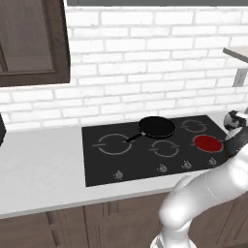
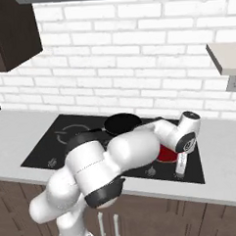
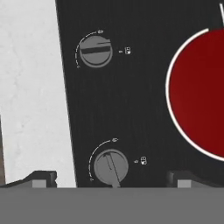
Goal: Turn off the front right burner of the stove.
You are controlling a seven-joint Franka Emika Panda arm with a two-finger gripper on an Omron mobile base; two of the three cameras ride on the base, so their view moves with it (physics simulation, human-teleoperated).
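- Stove [image 1: 97,167] [image 2: 48,148] [image 3: 131,109] sits flush in the light counter [image 1: 38,169] [image 2: 225,153] [image 3: 30,96], in front of the white brick wall [image 1: 145,58] [image 2: 136,55].
- Front right burner [image 1: 208,142] [image 2: 167,154] [image 3: 199,94] glows solid red with a thin white rim; it lies at the stove's right end, just behind the knob row.
- The stove's other zones are thin grey rings, unlit.
- Black pan [image 1: 156,126] [image 2: 122,122] rests on the stove's back middle, handle pointing toward the stove's left front.
- Knob row runs along the stove's front edge; four knobs show in the left base view.
- Hand view: near knob [image 3: 111,166] lies between the two tips, low in frame, its ridge tilted off vertical; an arc mark curves round it.
- Second knob [image 3: 96,51] sits further along the same stove edge, well apart from the tips, its bar roughly level.
- Gripper [image 2: 180,171] [image 3: 111,180] hangs over the stove's front right corner, pointing down at the knob row beside the red burner.
- Fingers [image 3: 43,178] spread wide, one tip over the counter edge, the other over the black glass; nothing pinched, no contact with the knob that I can tell.
- Arm [image 1: 208,189] [image 2: 112,159] reaches across the stove's front, hiding part of the burner in the right base view.
- Dark cabinet [image 1: 29,43] [image 2: 10,32] hangs on the wall to the left of the stove, above the counter.
- Outlet [image 1: 239,77] [image 2: 233,83] is on the wall beyond the stove's right end, under a light shelf [image 1: 237,53] [image 2: 224,58].
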